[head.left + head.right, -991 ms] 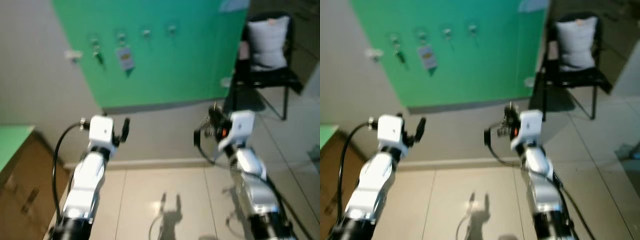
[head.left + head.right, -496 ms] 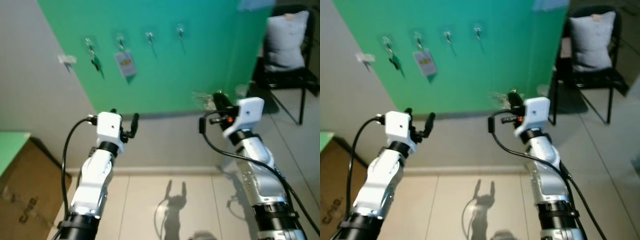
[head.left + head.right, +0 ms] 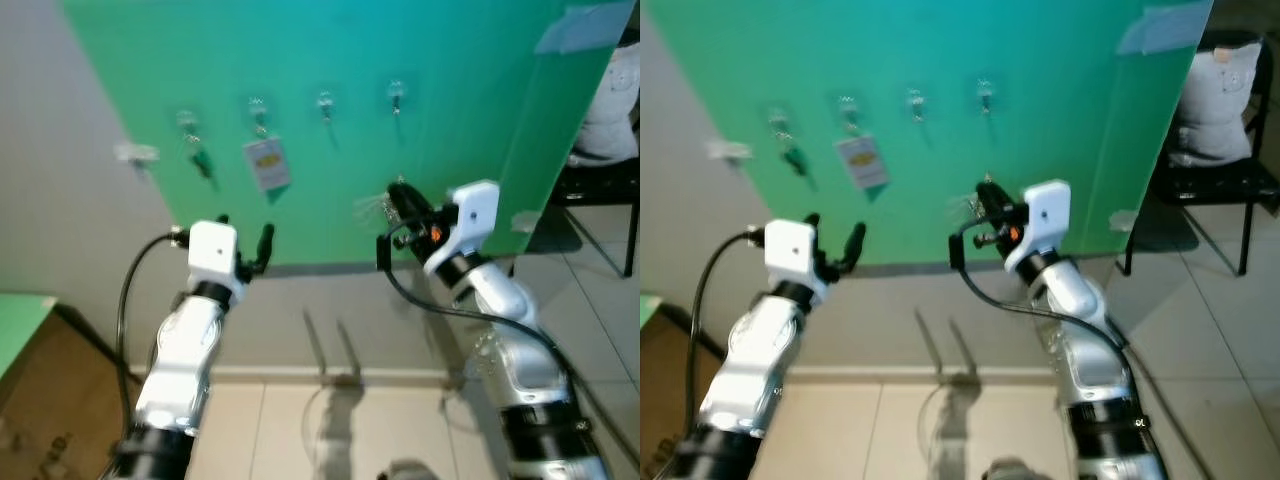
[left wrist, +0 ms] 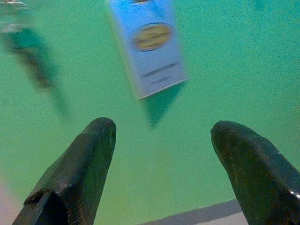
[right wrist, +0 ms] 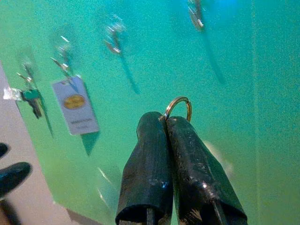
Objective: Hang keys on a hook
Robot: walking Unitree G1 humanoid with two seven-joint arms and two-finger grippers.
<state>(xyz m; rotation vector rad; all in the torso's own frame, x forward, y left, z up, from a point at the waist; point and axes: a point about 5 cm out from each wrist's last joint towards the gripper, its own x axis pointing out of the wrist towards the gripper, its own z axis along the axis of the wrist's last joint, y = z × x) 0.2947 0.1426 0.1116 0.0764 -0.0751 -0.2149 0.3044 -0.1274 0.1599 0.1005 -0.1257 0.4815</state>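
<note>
Right gripper point(image 5: 169, 123): raised in front of the green board point(image 3: 470, 90), below the row of hooks; fingers pressed together, pinching a brass key ring point(image 5: 178, 106) at their tips.
Keys point(image 3: 372, 205): a blurred silvery bunch hangs beside the right gripper, in front of the board; not on any hook.
Left gripper point(image 4: 161, 136): raised toward the lower part of the board, fingers spread apart with nothing between them.
Hooks: four in a row on the upper board. First hook point(image 3: 186, 122) carries a set with a green tag point(image 5: 31, 95). Second hook point(image 3: 257, 106) carries a white card point(image 3: 266, 164) with a yellow oval mark. Third hook point(image 3: 325, 101) and fourth hook point(image 3: 396, 92) are bare.
Wall point(image 3: 60, 190): grey, left of and below the board; a small white fitting point(image 3: 134, 153) sits just left of the board.
Chair point(image 3: 1230, 170): dark, on the robot's right, with a pale cushion point(image 3: 1215, 100) on it.
Floor point(image 3: 1200, 340): light tiles.
</note>
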